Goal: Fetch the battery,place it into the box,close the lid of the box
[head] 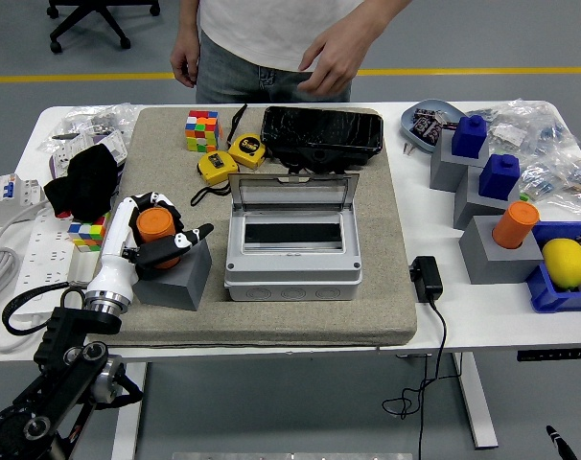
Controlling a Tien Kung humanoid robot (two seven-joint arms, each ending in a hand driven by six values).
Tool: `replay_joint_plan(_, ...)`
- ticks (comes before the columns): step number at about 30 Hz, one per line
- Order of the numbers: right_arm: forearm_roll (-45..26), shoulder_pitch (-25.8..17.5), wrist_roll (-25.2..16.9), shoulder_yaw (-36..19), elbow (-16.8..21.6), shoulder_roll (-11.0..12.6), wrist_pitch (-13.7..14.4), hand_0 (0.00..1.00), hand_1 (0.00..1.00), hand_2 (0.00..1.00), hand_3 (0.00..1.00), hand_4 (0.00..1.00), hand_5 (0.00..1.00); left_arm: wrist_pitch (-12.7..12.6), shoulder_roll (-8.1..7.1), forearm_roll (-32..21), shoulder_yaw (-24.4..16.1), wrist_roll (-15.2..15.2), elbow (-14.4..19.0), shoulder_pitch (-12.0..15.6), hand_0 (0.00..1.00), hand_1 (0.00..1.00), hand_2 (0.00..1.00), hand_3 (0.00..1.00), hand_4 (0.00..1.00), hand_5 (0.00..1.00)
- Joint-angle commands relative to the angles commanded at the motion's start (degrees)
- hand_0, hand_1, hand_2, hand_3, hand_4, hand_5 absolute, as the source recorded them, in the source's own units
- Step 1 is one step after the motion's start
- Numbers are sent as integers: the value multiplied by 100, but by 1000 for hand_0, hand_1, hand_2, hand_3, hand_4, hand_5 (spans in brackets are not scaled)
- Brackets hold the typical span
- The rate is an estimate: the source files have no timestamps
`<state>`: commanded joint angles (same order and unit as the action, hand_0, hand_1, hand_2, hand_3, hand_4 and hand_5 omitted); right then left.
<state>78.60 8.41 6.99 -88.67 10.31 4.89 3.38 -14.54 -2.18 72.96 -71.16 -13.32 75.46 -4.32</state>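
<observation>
White table (463,316) was cluttered; I had my left hand (156,240) clamped on the orange battery (157,227), just off its grey block (175,278). Box (290,244) sat open, nothing inside.

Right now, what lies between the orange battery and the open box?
In the head view, only the grey block's corner and bare mat separate the battery, held by the left hand, from the box.
</observation>
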Motion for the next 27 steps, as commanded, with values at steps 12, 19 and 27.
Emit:
replay_joint_plan(12,-17,7,-5,3,0,2,2,721,663,689,737,998,998,-107,-58,-89,-61,14,126,-135,49,2,2,2,998,57)
replay_joint_plan(19,-24,18,-1,10,0,8,2,721,663,689,737,998,998,-354,-209,398,152,46,490,-226,49,2,2,2,998,74)
replay_joint_plan(27,-48,29,-9,28,0,16,6,720,662,689,737,998,998,-796,-299,1766,502,32,890,-323,49,2,2,2,965,178)
